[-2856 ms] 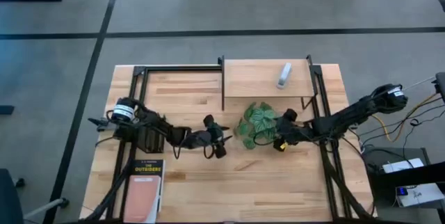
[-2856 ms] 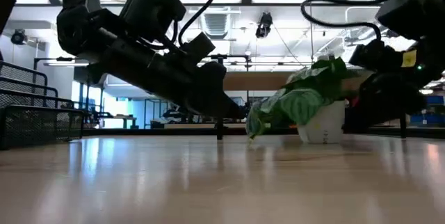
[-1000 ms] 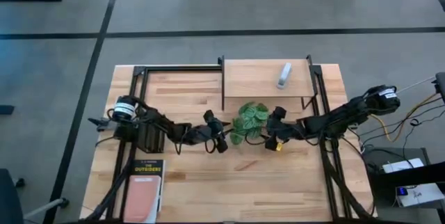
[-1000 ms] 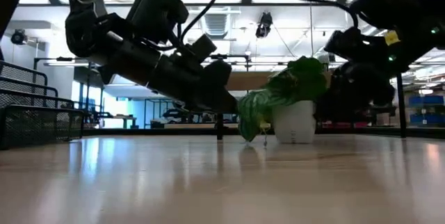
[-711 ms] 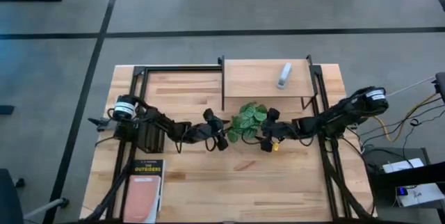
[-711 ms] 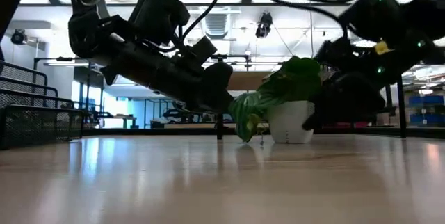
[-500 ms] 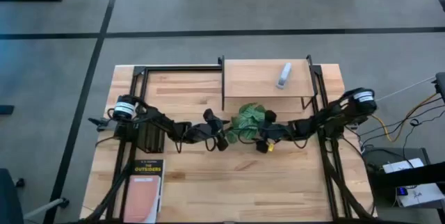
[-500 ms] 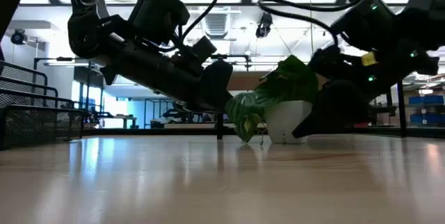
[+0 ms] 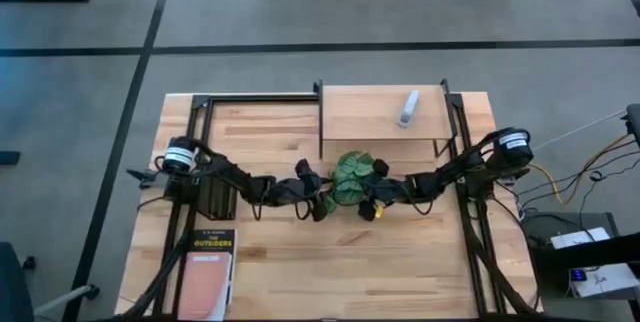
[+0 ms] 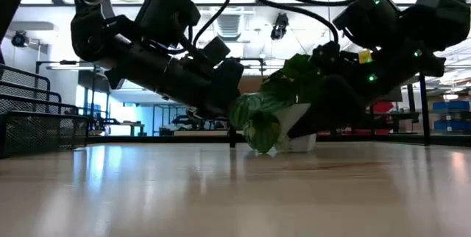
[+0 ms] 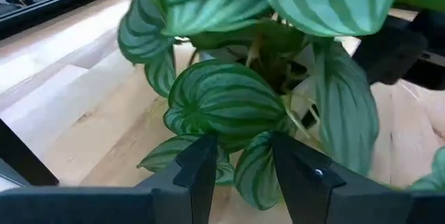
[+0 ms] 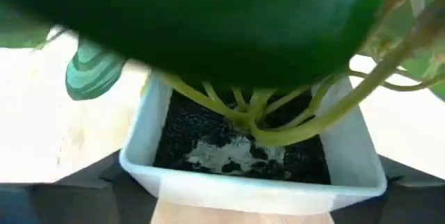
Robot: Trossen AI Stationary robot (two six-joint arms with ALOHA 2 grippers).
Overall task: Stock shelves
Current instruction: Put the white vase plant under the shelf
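My right gripper (image 9: pixel 368 200) pinches the tilted white plant pot (image 12: pixel 254 160); my left gripper (image 11: pixel 240 175), fingers spread, meets its leaves opposite; the shelf (image 9: pixel 360 112) stands just beyond both.

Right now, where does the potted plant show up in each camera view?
High view: potted plant at table centre, just in front of the shelf.
Low view: right of centre, white pot tilted.
Left wrist view: striped leaves fill the picture.
Right wrist view: white pot and soil, close up.
Shared landmark: the striped green leaves.
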